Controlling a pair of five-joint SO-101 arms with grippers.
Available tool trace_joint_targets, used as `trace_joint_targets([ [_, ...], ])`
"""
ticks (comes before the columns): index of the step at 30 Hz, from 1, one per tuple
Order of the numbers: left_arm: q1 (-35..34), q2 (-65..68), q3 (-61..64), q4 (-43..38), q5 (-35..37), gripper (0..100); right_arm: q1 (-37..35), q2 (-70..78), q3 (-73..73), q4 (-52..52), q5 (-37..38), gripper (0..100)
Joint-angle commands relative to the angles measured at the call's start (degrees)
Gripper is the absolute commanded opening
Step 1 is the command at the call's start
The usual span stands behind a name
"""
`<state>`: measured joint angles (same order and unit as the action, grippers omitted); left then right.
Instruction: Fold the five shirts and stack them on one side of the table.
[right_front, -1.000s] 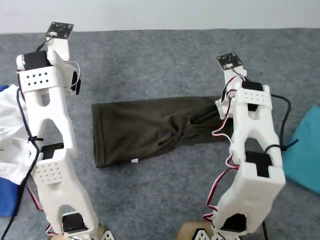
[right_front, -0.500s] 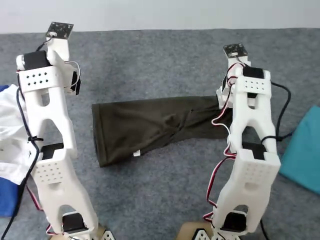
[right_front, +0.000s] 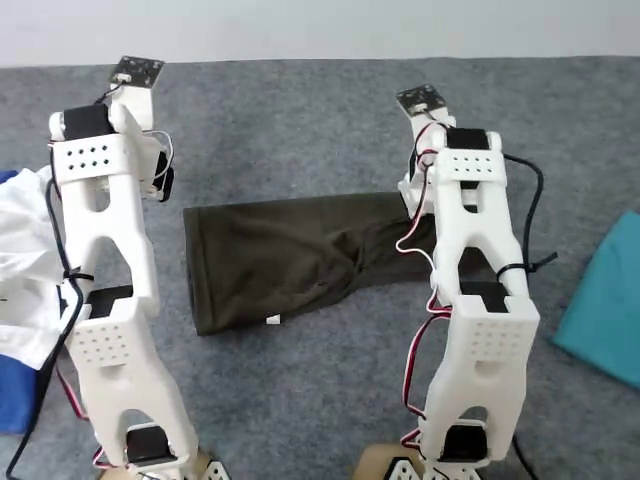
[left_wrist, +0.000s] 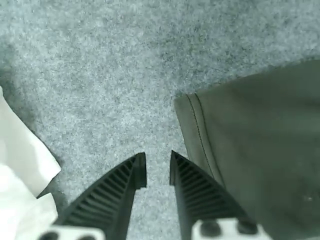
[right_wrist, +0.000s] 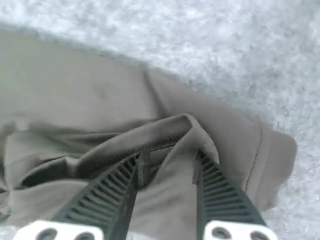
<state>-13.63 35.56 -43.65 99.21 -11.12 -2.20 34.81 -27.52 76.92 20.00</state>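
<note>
Grey carpet (right_front: 300, 110) bears olive shirt (right_front: 280, 260), white tag (right_front: 271, 320) unreadable.

The spread shirt (right_front: 290, 262) lies mid-table (right_front: 300, 120) between both arms, with the left gripper (left_wrist: 152, 172) over bare table just off its 10 o'clock corner, the right gripper (right_wrist: 167, 167) above its bunched 2 o'clock end, a heap of shirts (right_front: 20, 250) at 9 o'clock and another shirt (right_front: 610, 310) at 3 o'clock.

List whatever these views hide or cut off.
- High view: olive shirt, one end under the right arm.
- High view: teal shirt, cut by the edge.
- High view: white shirt and blue cloth, cut by the edge; the left arm overlaps the white one.
</note>
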Motion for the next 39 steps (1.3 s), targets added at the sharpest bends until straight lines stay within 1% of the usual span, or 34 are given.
trace_joint_targets([
  [1, 0.4, -4.3, -0.3, 1.2, -0.5, 9, -1.1, -1.2, -5.8, 2.5, 1.2, 15.8],
  [10, 0.5, -4.3, -0.3, 1.2, -0.5, 9, -3.6, -1.2, -17.3, 11.1, 1.3, 15.8],
  [15, 0.5, -4.4, -0.3, 1.2, -0.4, 9, -3.6, -0.7, -17.8, 13.5, 1.4, 15.7],
  [19, 0.2, -4.6, -0.4, 1.2, -0.4, 9, -3.6, -0.7, -17.8, 18.2, 1.5, 15.4],
  [22, -0.4, -7.6, 0.1, 1.3, -0.4, 8, -3.8, -0.7, -17.8, 20.8, 1.5, 15.2],
  [25, -1.0, -12.5, 0.1, 1.3, -0.3, 5, -3.8, -0.3, -17.8, 20.4, 1.5, 9.1],
  [28, -2.1, -16.1, 0.2, 1.3, -0.3, 5, -3.5, 2.7, -17.8, 18.2, 1.5, 2.5],
  [32, -6.3, -20.0, 3.7, 1.3, 0.0, 4, -3.6, 8.8, -17.8, 18.1, 1.5, 1.8],
  [35, -10.7, -24.6, 9.0, 1.3, -0.2, 4, -2.7, 13.4, -17.8, 18.9, 1.6, 1.5],
  [39, -15.6, -32.4, 17.3, 1.3, -1.4, 5, -1.5, 16.0, -17.9, 24.0, 1.6, 1.4],
])
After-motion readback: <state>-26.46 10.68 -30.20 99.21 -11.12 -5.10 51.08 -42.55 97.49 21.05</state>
